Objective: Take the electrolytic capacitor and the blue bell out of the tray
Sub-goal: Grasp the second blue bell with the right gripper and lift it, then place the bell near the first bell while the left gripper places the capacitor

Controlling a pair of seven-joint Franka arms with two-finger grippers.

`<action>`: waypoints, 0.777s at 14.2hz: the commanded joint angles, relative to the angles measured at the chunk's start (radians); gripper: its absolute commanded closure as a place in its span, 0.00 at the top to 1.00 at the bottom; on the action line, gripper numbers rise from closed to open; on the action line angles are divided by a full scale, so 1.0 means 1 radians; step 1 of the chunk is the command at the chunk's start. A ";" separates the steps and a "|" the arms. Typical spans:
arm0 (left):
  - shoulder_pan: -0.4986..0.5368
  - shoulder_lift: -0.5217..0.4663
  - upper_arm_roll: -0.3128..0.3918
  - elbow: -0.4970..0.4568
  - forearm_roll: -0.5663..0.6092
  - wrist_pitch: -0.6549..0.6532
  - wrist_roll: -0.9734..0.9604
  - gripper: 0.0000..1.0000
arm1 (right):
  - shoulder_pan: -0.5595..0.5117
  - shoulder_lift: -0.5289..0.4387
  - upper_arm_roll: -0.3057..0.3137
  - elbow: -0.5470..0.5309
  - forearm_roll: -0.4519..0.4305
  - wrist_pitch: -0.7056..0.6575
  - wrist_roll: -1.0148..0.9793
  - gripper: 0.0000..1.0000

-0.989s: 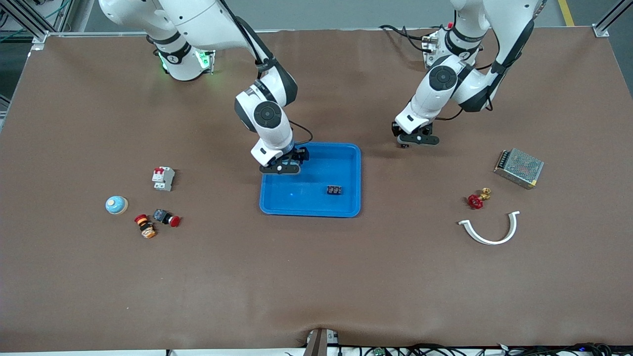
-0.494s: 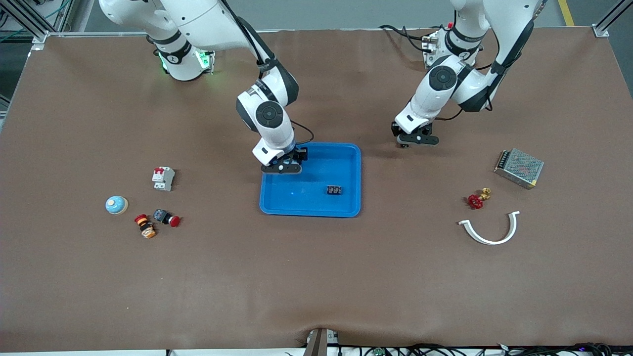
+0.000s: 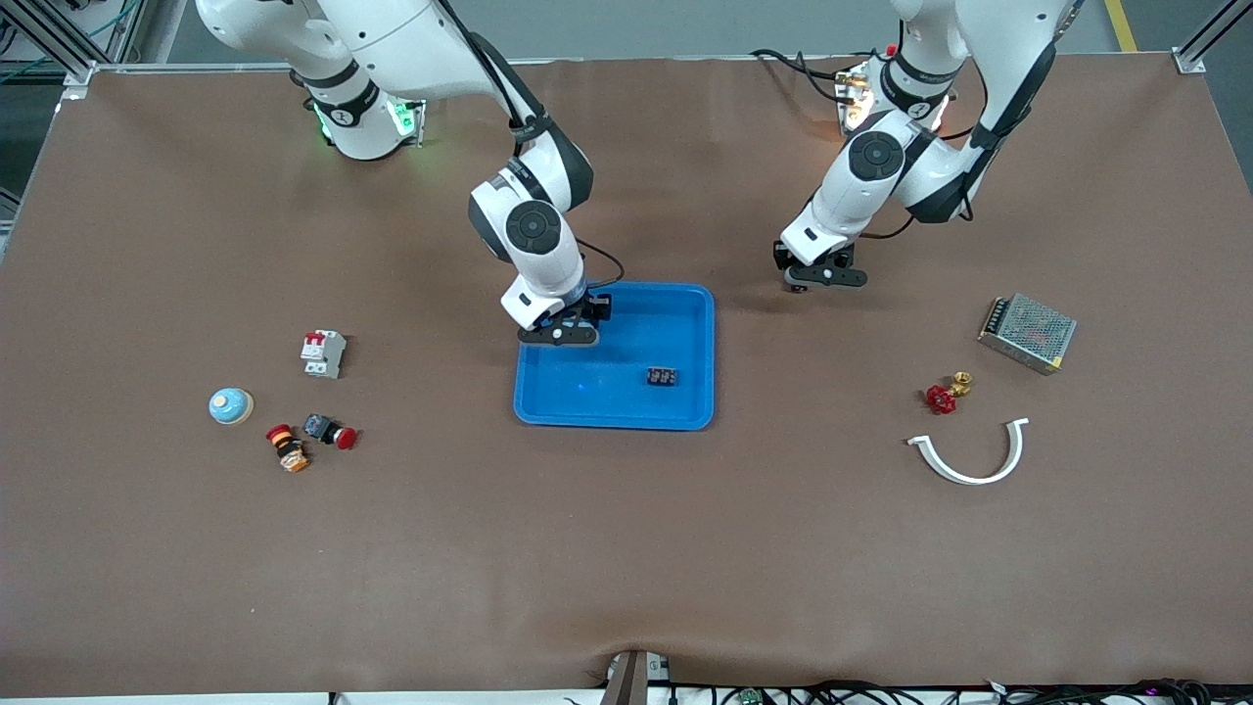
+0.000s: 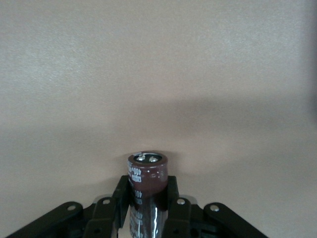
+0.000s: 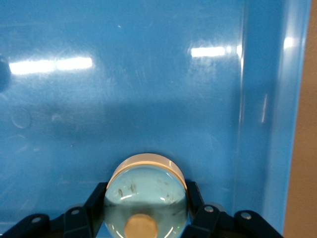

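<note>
Right end effector (image 5: 146,218) pinches bell (image 5: 146,198) over tray (image 5: 148,99); left end effector (image 4: 147,206) pinches capacitor (image 4: 147,191)

Right gripper (image 3: 560,331) has closed on bell (image 5: 146,196).

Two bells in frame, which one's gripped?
The bell in the right end effector, over the blue tray. The other bell sits free on the table.

Breaker (image 3: 323,352), pushbuttons (image 3: 311,435), valve (image 3: 946,393), power supply (image 3: 1027,332), white clip (image 3: 970,453).
</note>
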 commanded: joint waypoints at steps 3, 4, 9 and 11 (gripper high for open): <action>0.007 0.023 -0.005 0.010 0.015 0.024 0.006 0.00 | -0.105 -0.145 -0.001 0.048 0.024 -0.275 -0.139 0.33; 0.007 0.023 -0.005 0.010 0.015 0.024 0.006 0.00 | -0.142 -0.177 -0.001 0.046 0.024 -0.330 -0.200 0.33; 0.011 0.023 -0.002 0.010 0.024 0.024 0.007 0.00 | -0.335 -0.283 -0.008 0.022 0.025 -0.484 -0.556 0.34; 0.016 0.023 -0.002 0.010 0.024 0.024 0.006 0.25 | -0.388 -0.294 -0.011 -0.013 0.008 -0.472 -0.665 0.34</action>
